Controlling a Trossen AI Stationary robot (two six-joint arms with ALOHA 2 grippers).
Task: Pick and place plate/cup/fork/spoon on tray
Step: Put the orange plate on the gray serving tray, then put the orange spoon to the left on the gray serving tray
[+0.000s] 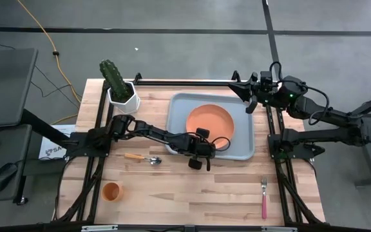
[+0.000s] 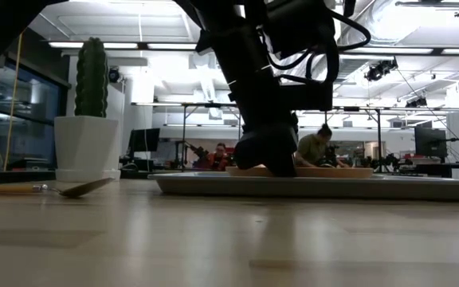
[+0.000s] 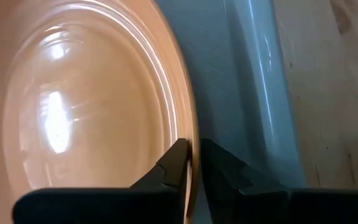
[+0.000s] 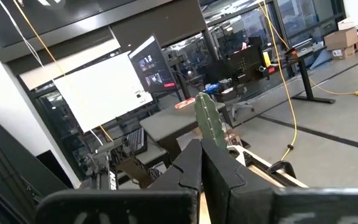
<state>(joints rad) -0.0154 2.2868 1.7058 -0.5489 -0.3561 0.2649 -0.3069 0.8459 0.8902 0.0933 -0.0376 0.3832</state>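
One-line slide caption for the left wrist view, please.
Left hand pinches the rim of the orange plate, which lies in the grey-blue tray.
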